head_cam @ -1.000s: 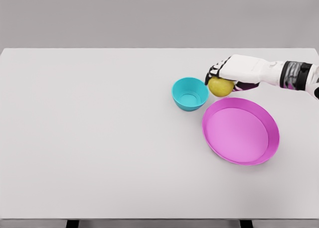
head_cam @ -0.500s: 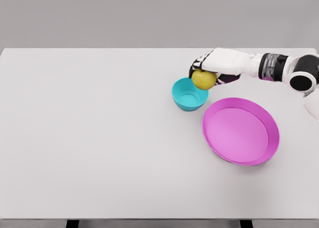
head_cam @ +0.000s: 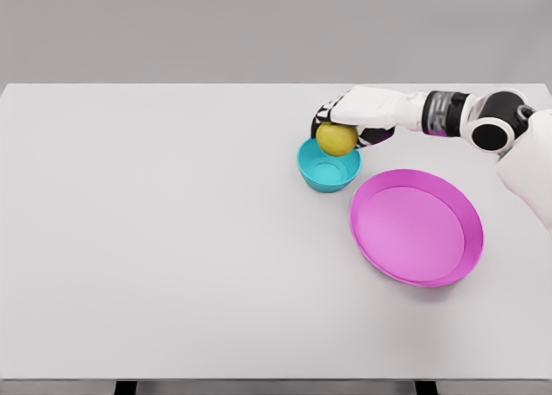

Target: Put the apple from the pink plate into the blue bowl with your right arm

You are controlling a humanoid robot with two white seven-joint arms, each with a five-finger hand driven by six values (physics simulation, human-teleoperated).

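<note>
Right hand [head_cam: 349, 119] gripped the apple [head_cam: 336, 139] from above over the blue bowl [head_cam: 328, 165] a little right of the table's middle, toward the back; rigid, smooth, likely roll-prone.

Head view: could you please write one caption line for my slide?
Right hand holds the yellow apple over the blue bowl, beside the empty pink plate.

- One apple [head_cam: 336, 139]
- One blue bowl [head_cam: 328, 165]
- One pink plate [head_cam: 417, 227]
- One table [head_cam: 172, 240]
- One hand [head_cam: 352, 119] in view
</note>
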